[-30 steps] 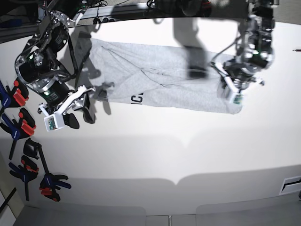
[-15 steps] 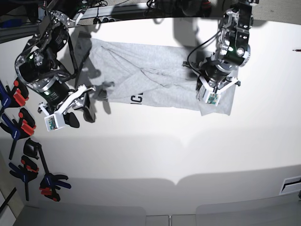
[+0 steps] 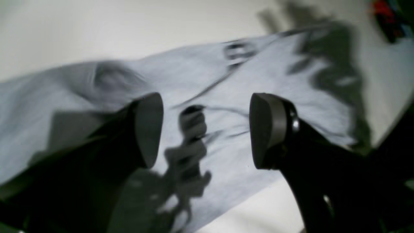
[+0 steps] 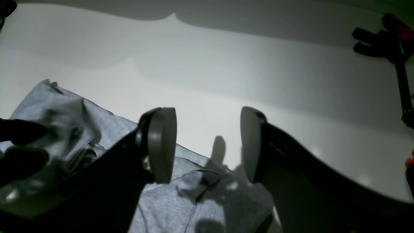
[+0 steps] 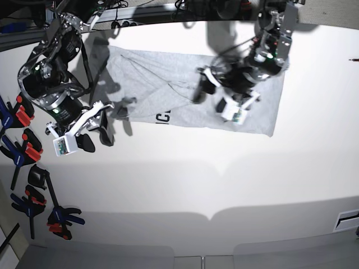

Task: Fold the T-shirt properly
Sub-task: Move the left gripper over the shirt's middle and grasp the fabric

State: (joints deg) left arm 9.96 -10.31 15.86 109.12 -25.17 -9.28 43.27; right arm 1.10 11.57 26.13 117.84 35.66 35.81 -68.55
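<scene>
Two tools are at work here, and both stand with their jaws apart and nothing between them. The left tool (image 3: 207, 129) hangs over the middle-right part of the T-shirt (image 5: 168, 84), its dark fingers (image 3: 148, 129) spread with only grey cloth showing below the gap, so no fold or hem is pinched; that reads as a release, the cloth laid down so it can settle flat instead of being dragged along. The T-shirt lies spread across the far half of the white worktop (image 5: 185, 185), wrinkled through the middle, with a strip of dark lettering (image 5: 163, 118) peeping out along the near edge, which suggests one part is turned over onto another. The right tool (image 4: 207, 149) waits just off the shirt's near corner on its own side, over bare worktop, its jaws likewise apart, probably parked there so as to be ready for that end without pressing on the cloth. Several clamps (image 5: 25, 151) lie along the worktop's edge beyond it, well away from the shirt. By my judgement the folding is only partly done, since the cloth is wide and creased.
</scene>
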